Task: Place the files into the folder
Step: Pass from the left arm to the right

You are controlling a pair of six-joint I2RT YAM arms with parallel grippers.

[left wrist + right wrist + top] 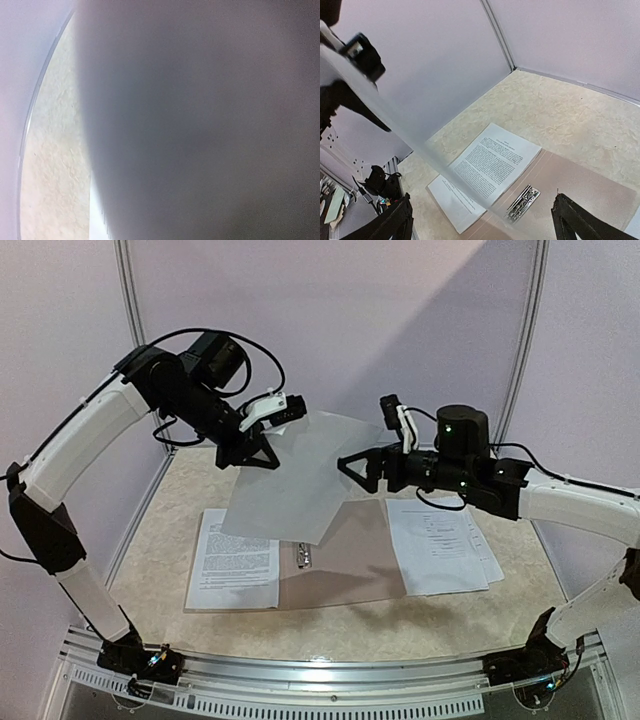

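The beige marbled desk [450, 630] carries everything, with pale walls behind it; the white-and-black left arm [80, 435] arches up from the near left corner, and the matching right arm [570, 505] reaches in from the right, both ending above the middle of the desk.

The thin brown card folder [350, 560] lies flat and open in the centre of the desk; above it hangs a large white paper sheet [290, 485], its blank back toward the top camera, tilted and clear of the desk; this sheet fills nearly the whole left wrist view [200, 125].

The left jaws are clenched on that sheet's upper left corner; the right jaws stand released and wide apart just beside its right edge, their two black fingers [395, 222] showing well apart in the right wrist view.

A stack of white sheets printed with black text [235, 560] lies flat just left of the folder's bare card; whether a flap sits beneath it cannot be told; a second stack of printed white sheets [440, 545] lies on the right, slightly overlapping the folder's right edge.

A small metal clip [305, 556] sits on the folder near its left side, close to the left stack.
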